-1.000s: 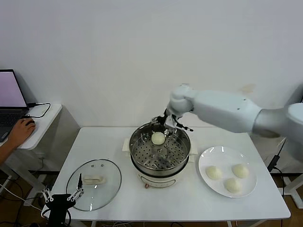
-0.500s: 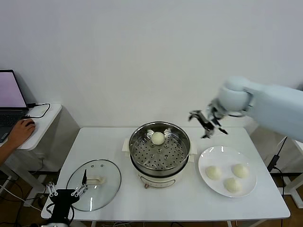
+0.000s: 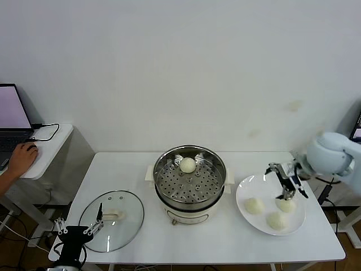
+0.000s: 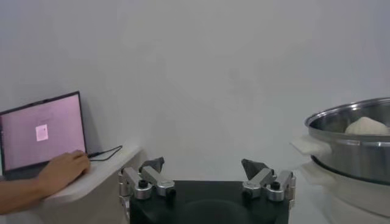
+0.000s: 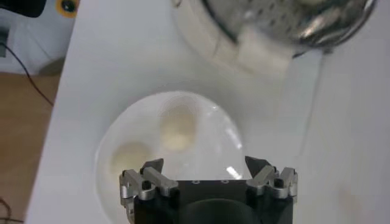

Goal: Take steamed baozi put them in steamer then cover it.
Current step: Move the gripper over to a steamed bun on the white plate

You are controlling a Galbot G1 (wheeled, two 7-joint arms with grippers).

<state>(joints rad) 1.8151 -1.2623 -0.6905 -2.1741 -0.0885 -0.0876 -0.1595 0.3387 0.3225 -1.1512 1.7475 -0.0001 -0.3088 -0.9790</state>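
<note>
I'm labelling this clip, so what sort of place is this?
Probably a lab or office test station, not a home kitchen: a bare white table against a blank wall, a steamer set up for trials, and someone working at a laptop on a side desk.

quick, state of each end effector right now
Left end effector: open, empty, low beside the cover.
Right end effector: open, empty, over the plate of steamed baozi.

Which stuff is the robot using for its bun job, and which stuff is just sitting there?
For the job: baozi in the steamer, three baozi on the plate, steamer, glass cover, right gripper.

Just there: white plate, laptop, person's hand.
</note>
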